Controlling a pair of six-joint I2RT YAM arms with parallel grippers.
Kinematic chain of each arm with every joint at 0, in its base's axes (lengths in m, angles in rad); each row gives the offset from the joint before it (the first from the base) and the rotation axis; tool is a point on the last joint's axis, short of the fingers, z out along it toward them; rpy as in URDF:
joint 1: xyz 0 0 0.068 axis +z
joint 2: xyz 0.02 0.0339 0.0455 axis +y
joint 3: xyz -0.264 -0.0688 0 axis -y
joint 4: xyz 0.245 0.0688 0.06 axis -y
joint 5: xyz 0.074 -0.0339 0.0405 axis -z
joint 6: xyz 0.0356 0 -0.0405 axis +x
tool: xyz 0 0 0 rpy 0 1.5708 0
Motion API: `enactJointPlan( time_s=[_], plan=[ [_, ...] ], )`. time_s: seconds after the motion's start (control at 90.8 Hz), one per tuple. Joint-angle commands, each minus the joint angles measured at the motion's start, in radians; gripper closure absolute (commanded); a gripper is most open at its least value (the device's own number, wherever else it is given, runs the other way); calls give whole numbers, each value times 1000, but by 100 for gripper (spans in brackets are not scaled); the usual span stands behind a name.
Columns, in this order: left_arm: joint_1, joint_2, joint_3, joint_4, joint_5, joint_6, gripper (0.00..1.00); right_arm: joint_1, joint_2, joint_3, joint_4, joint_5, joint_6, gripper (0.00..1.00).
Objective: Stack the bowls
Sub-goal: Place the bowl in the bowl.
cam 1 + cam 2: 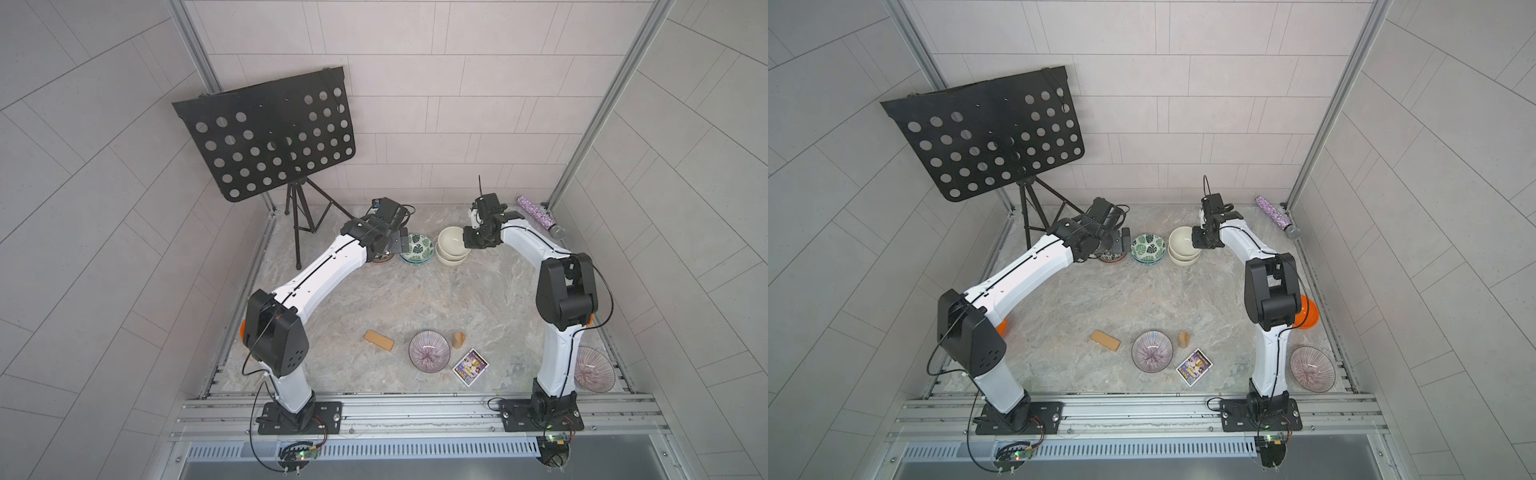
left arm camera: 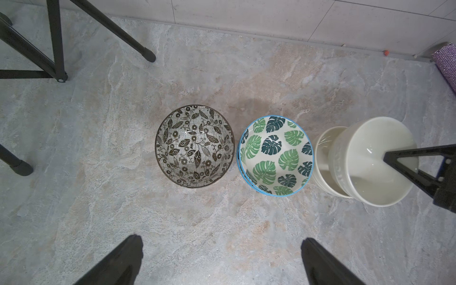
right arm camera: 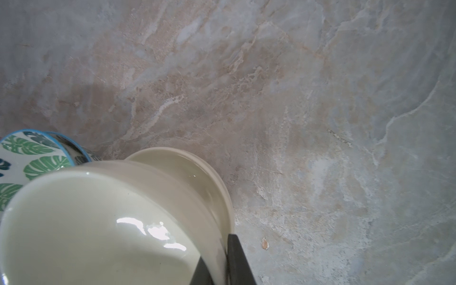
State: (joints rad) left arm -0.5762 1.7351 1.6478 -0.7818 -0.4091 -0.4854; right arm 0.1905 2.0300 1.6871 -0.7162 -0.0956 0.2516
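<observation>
Along the marble table's (image 1: 374, 299) far edge, the right gripper (image 3: 217, 266) pinches the rim of a cream bowl (image 2: 377, 160) over its twin (image 2: 323, 172); beside them sit the stacked green-leaf bowls (image 2: 274, 153) and a black-white leaf bowl (image 2: 195, 145), near the left gripper (image 2: 220, 239), spread wide and empty

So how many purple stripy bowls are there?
2. One purple-striped round bowl sits front-centre beside a tan wooden cylinder; the other lies beside the right arm's base. Arms may hide more.
</observation>
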Motion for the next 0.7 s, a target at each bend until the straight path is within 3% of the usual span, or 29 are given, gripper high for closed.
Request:
enactJointPlan(
  time_s=[0.0, 0.694],
  plan=[
    [7, -18, -5, -1, -1, 11, 0, 6, -1, 46, -9, 17, -14, 100],
    [41, -28, -41, 10, 18, 5, 0, 29, 108, 118, -48, 71, -37, 89]
  ],
)
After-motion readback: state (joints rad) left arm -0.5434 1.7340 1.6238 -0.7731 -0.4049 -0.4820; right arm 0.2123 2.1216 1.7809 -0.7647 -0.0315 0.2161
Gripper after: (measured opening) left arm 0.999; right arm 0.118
